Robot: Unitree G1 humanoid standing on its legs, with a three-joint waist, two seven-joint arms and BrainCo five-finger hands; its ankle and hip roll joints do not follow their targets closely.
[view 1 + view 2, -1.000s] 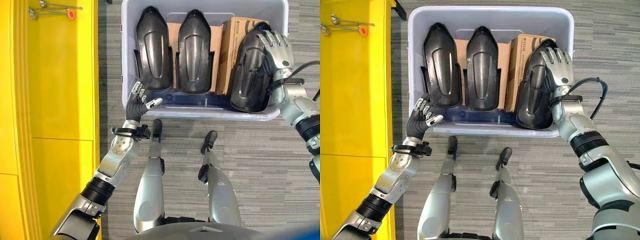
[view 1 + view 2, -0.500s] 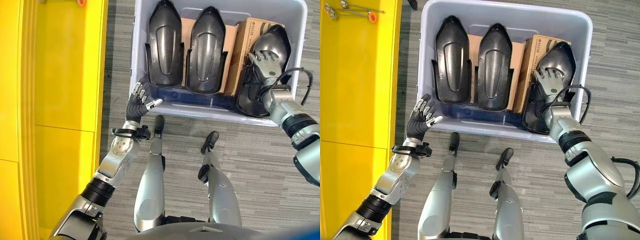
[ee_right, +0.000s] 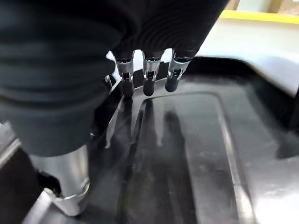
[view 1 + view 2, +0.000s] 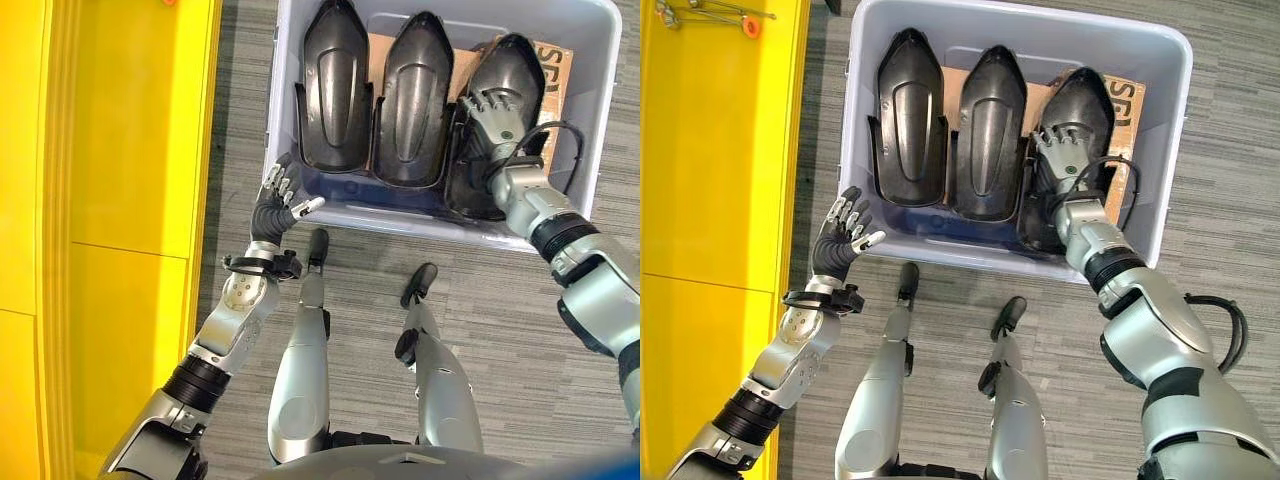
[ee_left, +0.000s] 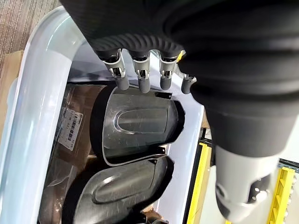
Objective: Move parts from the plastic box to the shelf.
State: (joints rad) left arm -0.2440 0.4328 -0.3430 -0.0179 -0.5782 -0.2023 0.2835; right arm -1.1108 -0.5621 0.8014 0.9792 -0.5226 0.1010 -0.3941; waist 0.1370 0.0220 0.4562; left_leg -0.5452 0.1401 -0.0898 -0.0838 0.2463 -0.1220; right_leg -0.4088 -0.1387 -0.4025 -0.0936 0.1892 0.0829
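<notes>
A pale plastic box (image 4: 281,120) on the floor holds three black moulded parts standing side by side: the left part (image 4: 335,85), the middle part (image 4: 412,100) and the right part (image 4: 470,175). My right hand (image 4: 497,115) lies flat on the right part (image 3: 196,154), its fingers (image 3: 148,74) straight against the glossy face. The right part leans against the middle one. My left hand (image 4: 268,215) hovers open outside the box's near left corner, holding nothing; its fingers (image 5: 138,74) point toward the left part (image 5: 138,123).
A yellow shelf (image 4: 130,200) runs along the left side, close to the box. A brown cardboard box (image 4: 555,65) stands behind the right part inside the plastic box. Grey striped carpet (image 4: 520,330) lies around the box.
The view has shifted. My right hand has swung the right part leftward against the middle part, baring the cardboard box on its right. The left hand holds its place.
</notes>
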